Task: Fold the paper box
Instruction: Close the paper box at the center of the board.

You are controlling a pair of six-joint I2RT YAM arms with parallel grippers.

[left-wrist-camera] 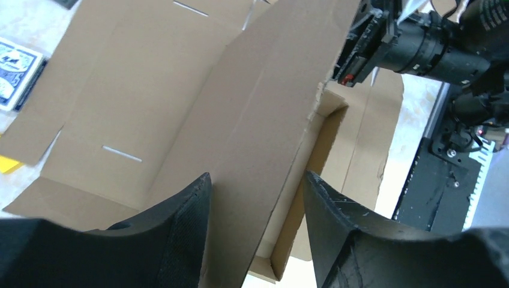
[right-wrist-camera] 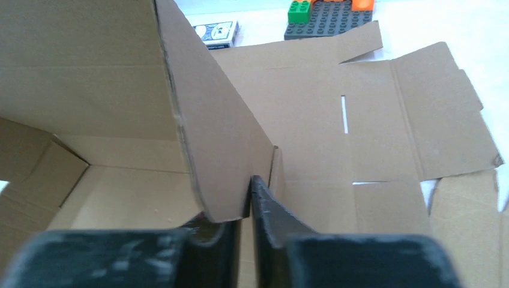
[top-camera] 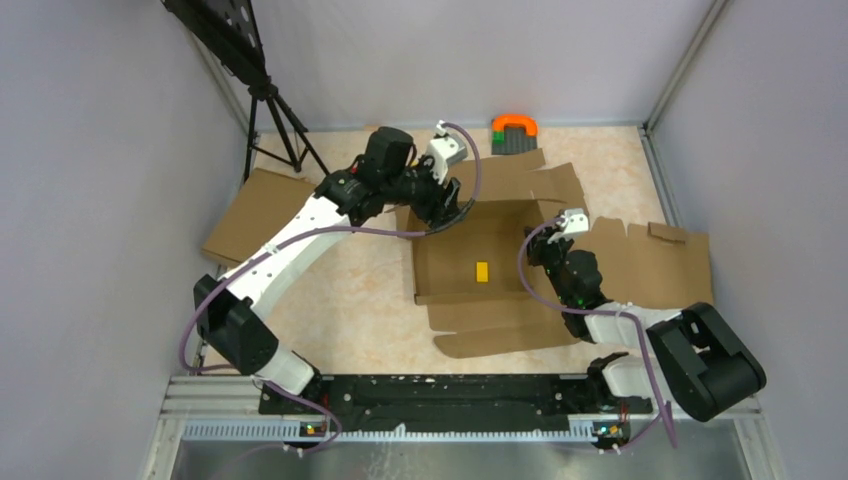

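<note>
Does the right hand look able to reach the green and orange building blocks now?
Probably not yet: the right hand is shut on a raised wall of the paper box. The building blocks lie beyond a flat flap, nothing standing between, so after letting go it likely could.

Paper box (top-camera: 450, 275) brown; sm. block (top-camera: 482, 271) yellow; card pack (right-wrist-camera: 216, 33) blue patt.; bricks (top-camera: 514, 126) orange/green.

A pale beige marbled tabletop (top-camera: 360, 300) is seen. On it are the paper box (top-camera: 490, 335), a large brown corrugated die-cut sheet partly folded up, a plain brown cardboard slab (top-camera: 255, 215) at the left, and a dark grey studded plate (top-camera: 515, 143) with orange and green blocks at the far edge.
</note>
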